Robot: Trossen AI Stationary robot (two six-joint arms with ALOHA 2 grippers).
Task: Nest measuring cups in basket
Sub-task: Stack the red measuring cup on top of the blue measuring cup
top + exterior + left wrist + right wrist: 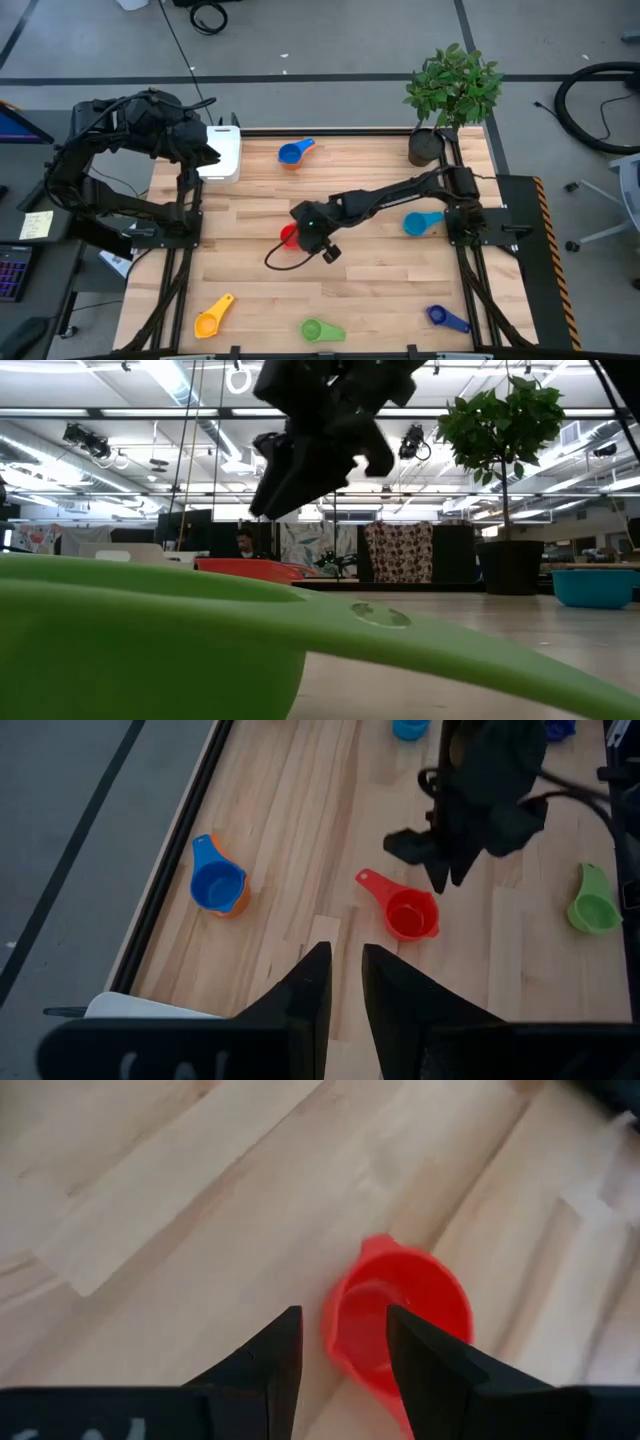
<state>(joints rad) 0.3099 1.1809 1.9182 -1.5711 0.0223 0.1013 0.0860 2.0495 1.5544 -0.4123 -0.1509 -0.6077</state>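
The red measuring cup (288,236) stands upright on its base mid-table. My right gripper (308,238) hangs open above it; in the right wrist view the cup's near rim (335,1330) shows between my right gripper's (343,1342) fingers. In the low view the right gripper (300,470) is well above the red cup (250,568). A blue cup nested in the orange one (293,153) sits near the far edge. My left gripper (212,150) waits open over the white basket (228,160), whose rim (150,1008) shows in the left wrist view.
A light blue cup (422,223) lies on the right. Along the near edge are a dark blue cup (447,318), a green cup (322,330) and a yellow cup (213,318). A potted plant (427,145) stands at the far right corner. Bare wood lies between the red cup and the basket.
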